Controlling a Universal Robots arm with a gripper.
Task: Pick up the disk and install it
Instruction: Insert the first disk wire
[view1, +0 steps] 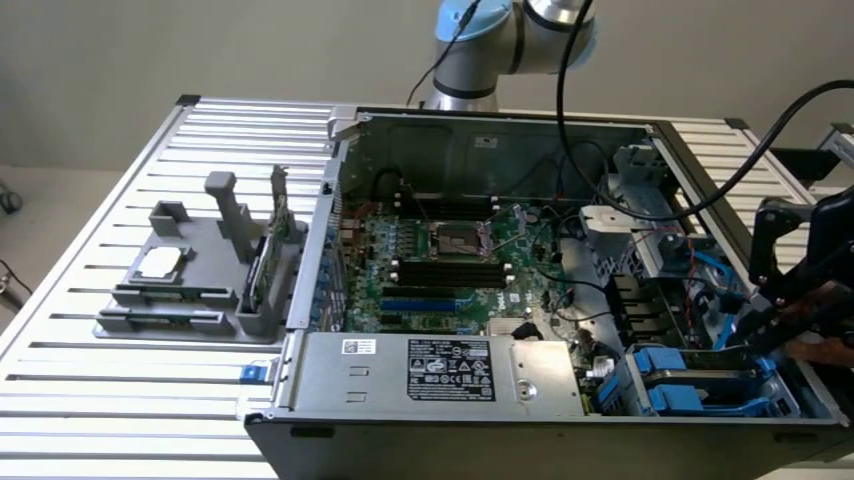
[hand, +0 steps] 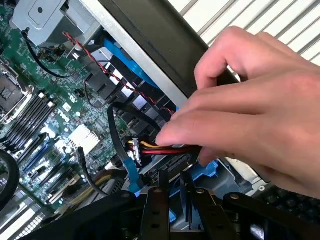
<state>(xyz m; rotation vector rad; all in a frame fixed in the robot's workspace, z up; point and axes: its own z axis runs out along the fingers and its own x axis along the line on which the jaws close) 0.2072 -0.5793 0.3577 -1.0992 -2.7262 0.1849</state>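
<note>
The disk (hand: 167, 161) shows as a grey slab with blue carrier plastic at its edges, sitting at the mouth of the drive bay in the case's corner. My gripper (hand: 173, 186) stands right at it, the two dark fingers (hand: 159, 192) close together on its blue-railed end. In the exterior view my gripper (view1: 767, 330) reaches down into the case at the exterior view's right, above the blue drive carriers (view1: 667, 385). A person's hand (hand: 250, 115) pinches a red, yellow and black cable (hand: 160, 148) just over the disk.
The open computer case (view1: 334, 200) lies on a slatted table, with the motherboard (view1: 441, 260) in the middle and the silver power-supply box (view1: 441, 370) at the front. A grey fixture (view1: 187, 290) with a small chip (view1: 160, 262) stands at the exterior view's left. Loose black cables (hand: 117, 135) hang around the bay.
</note>
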